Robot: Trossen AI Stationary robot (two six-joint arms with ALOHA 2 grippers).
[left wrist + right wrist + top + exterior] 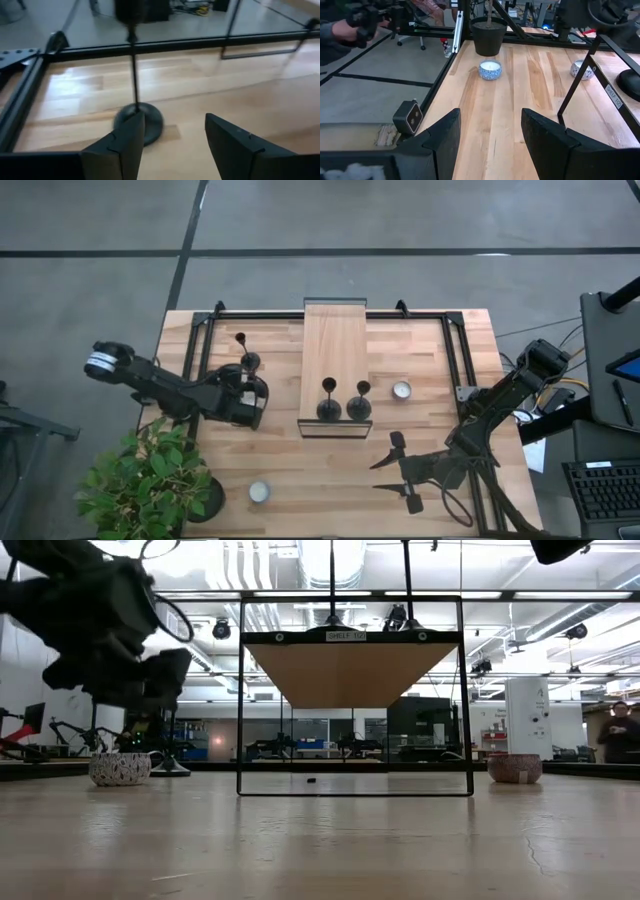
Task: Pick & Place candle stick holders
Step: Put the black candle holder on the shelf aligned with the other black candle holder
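Overhead, two candle stick holders [328,400] [359,399] stand on the raised wooden shelf [335,340]; a third holder [246,356] stands just beyond the left gripper [256,394]. Its wrist view shows open fingers [125,145] empty before that holder [138,116]. Likewise, the right gripper [490,135] gapes empty.

Bright overhead light — left-wrist view seemingly blurred.

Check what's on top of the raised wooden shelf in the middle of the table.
Two black candle stick holders stand side by side at the near end of the wooden shelf; the rest of it is bare. The low view shows only the shelf's underside, so its top is hidden there.
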